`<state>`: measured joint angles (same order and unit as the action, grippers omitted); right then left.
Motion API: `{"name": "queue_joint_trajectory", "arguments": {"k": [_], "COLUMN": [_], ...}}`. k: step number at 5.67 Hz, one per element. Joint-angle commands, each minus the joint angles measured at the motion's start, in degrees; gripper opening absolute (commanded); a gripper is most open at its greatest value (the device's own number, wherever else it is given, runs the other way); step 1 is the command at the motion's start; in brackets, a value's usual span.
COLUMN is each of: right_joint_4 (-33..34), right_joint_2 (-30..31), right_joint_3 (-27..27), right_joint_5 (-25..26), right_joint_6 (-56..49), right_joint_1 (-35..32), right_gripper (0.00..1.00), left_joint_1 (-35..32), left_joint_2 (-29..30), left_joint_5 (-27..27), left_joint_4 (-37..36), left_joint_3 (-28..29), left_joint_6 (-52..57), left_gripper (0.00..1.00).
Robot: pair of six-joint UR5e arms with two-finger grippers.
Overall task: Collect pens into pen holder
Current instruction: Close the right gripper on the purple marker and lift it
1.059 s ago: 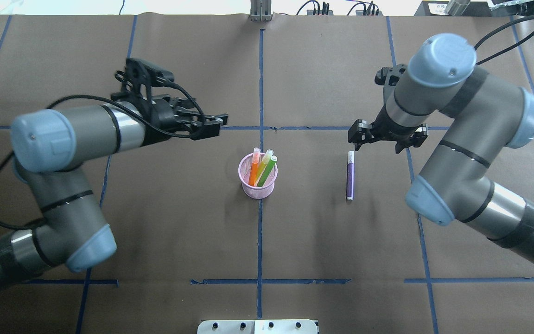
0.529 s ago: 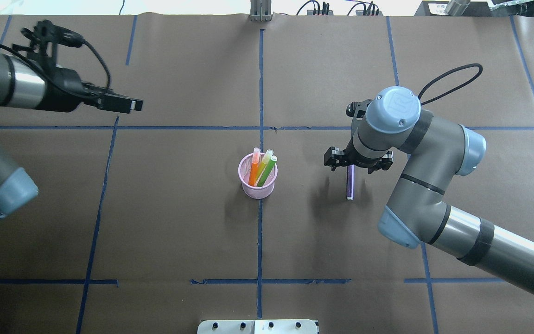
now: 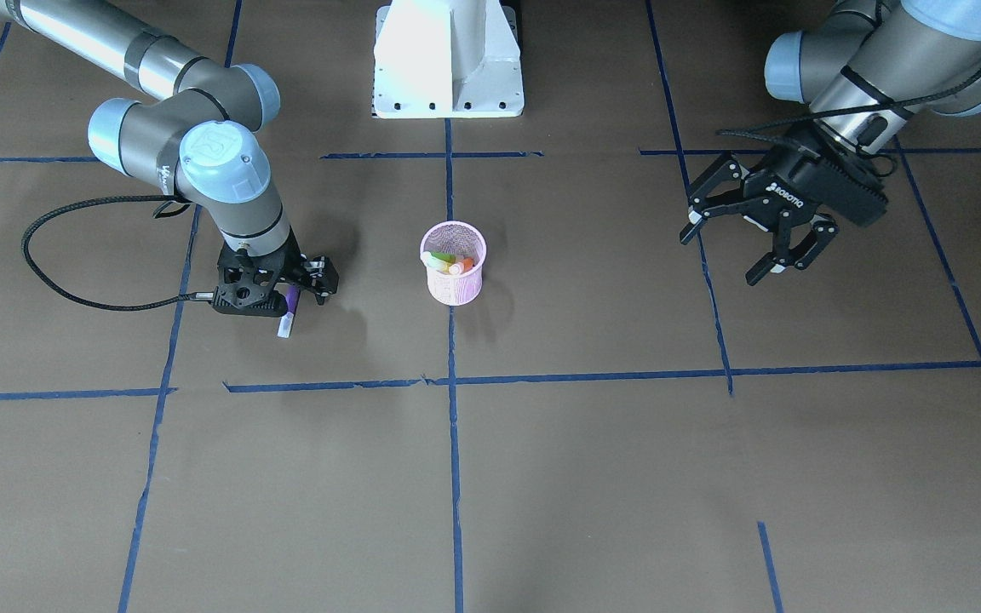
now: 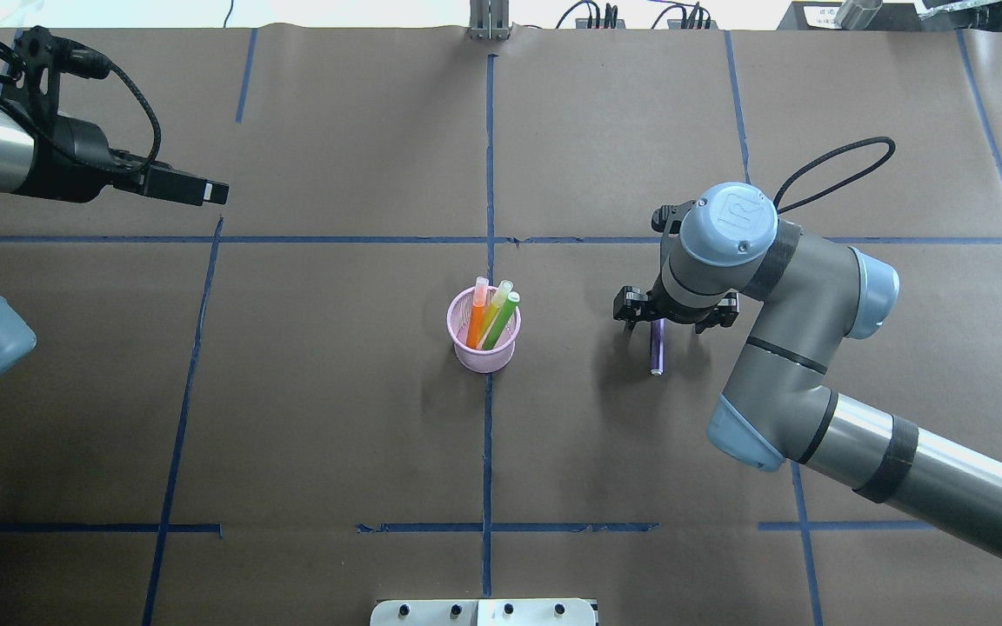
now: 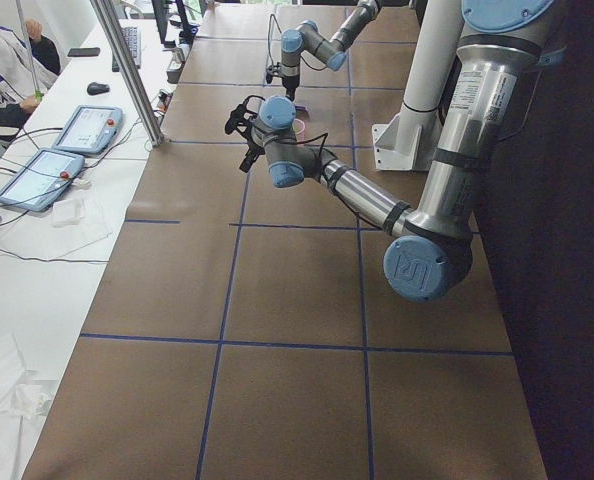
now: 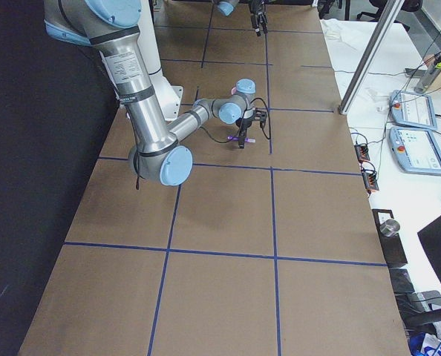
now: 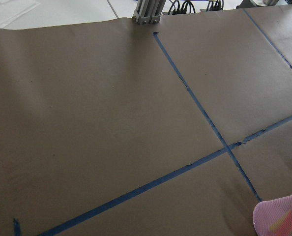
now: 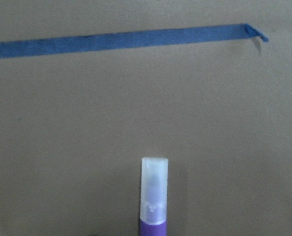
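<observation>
The pink wire-mesh pen holder (image 4: 484, 348) stands at the table's middle (image 3: 453, 281) and holds an orange, a yellow and a green pen (image 4: 490, 315). A purple pen (image 4: 657, 352) with a clear cap lies on the paper to its right. My right gripper (image 4: 673, 320) is open and low over the pen's far half, jaws either side of it (image 3: 279, 296). The right wrist view shows the pen's capped end (image 8: 154, 196) and no fingers. My left gripper (image 3: 719, 260) is open and empty, held above the table far to the left (image 4: 210, 190). The holder's rim shows in the left wrist view (image 7: 278, 216).
The white robot base (image 3: 448, 60) stands at the robot's side of the table. Blue tape lines (image 4: 488, 174) cross the brown paper. The right arm's cable (image 3: 73, 255) loops beside the gripper. A metal plate (image 4: 484, 612) sits at the near edge. Tablets (image 5: 82, 128) lie off the table.
My right gripper came from beyond the purple pen's far end down over the pen. My left arm drew back from near the holder to the far left.
</observation>
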<state>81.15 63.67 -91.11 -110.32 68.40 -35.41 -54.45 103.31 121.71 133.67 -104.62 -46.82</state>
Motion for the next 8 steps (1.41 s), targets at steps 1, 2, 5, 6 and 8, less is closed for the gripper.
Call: {"name": "queue_joint_trajectory", "arguments": {"k": [1,2,5,6,8], "right_joint_4": [0.1,0.1,-0.2,-0.2,-0.1], "right_joint_2": [-0.1,-0.1,-0.7,-0.7,-2.0], "right_joint_3": [0.1,0.2,0.2,0.2,0.1], "right_joint_5": [-0.1,-0.1,-0.1,-0.2,-0.5], "right_joint_6": [-0.3,-0.2,-0.5,-0.5,-0.5], "right_joint_1": [-1.0,-1.0,-1.0,-1.1,-1.4], "right_gripper": [0.97,0.93,0.17,0.01,0.00], "left_joint_1": [0.0,0.0,0.0,0.0,0.0], "left_joint_2": [0.0,0.0,-0.1,-0.1,-0.4], "left_joint_5": [-0.1,-0.2,-0.2,-0.2,-0.2], "left_joint_4": [0.1,0.1,0.1,0.2,0.2], "left_joint_3": [0.5,0.4,0.5,0.6,0.6], "left_joint_6": [0.1,0.1,0.1,0.1,0.1], "left_gripper": [1.00,1.00,1.00,1.00,1.00]}}
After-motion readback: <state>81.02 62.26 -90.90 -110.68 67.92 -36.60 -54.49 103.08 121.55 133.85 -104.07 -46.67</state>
